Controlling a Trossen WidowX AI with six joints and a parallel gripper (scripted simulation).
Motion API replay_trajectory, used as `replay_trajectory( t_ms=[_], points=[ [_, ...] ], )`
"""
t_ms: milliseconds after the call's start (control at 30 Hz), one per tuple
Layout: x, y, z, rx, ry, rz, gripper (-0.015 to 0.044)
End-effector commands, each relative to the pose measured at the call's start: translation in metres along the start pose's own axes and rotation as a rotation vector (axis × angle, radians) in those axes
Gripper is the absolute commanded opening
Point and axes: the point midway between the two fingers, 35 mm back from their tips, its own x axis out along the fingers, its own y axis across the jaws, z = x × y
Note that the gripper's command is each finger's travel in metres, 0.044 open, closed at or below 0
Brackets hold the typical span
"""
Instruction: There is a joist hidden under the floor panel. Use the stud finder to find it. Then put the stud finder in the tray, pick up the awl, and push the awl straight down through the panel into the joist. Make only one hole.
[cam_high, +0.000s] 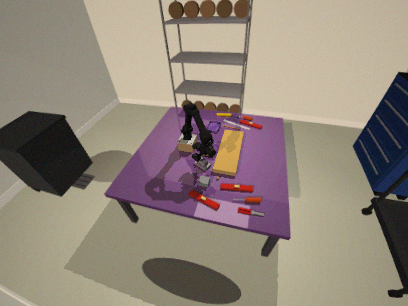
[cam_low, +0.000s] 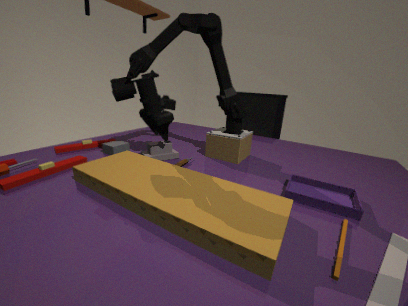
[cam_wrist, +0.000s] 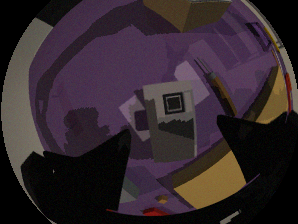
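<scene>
Here's your black two-fingered gripper (cam_high: 201, 159) (cam_low: 167, 140) (cam_wrist: 176, 127), fingers wide apart with nothing between them, pointing down over the pale grey block-shaped stud finder (cam_high: 202, 164) (cam_low: 161, 151) (cam_wrist: 172, 142)! The wrist view has that stud finder framed between your two fingertips, a dark square marking on its top, and it sits on the purple surface (cam_high: 155, 145) (cam_low: 350, 270) (cam_wrist: 90, 75). Just beside it lies the awl (cam_low: 184, 163) (cam_wrist: 222, 92), brown handle and thin dark metal end, between the stud finder and the long yellow floor panel (cam_high: 232, 152) (cam_low: 190, 200) (cam_wrist: 212, 180). That panel lies flat, and your arm's shadow falls right across its top! Near the stud finder, on the other side from your arm's base, there's a plain grey block (cam_high: 204, 181) (cam_low: 116, 147). Behind the gripper, your black arm (cam_high: 194, 120) (cam_low: 217, 55) rises from a tan box-shaped pedestal (cam_high: 185, 146) (cam_low: 220, 148). Swing out to the purple open tray (cam_high: 217, 129) (cam_low: 325, 206), near one end of the panel: the stud finder is outside it, well apart! Beyond the panel's other end, red tools with yellow middles (cam_high: 237, 188) (cam_low: 45, 172) lie on the surface, with an orange-handled screwdriver (cam_high: 253, 200) (cam_low: 5, 169) among them.
</scene>
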Motion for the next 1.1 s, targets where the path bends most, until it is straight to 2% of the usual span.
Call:
replay_trajectory(
  t_ms=[0, 1033, 1067],
  points=[
    [0.002, -0.002, 0.0, 0.004, -0.001, -0.005, 0.044],
    [0.048, -0.003, -0.013, 0.004, -0.001, -0.005, 0.044],
    [0.048, -0.003, -0.013, 0.004, -0.001, -0.005, 0.0414]
  ],
)
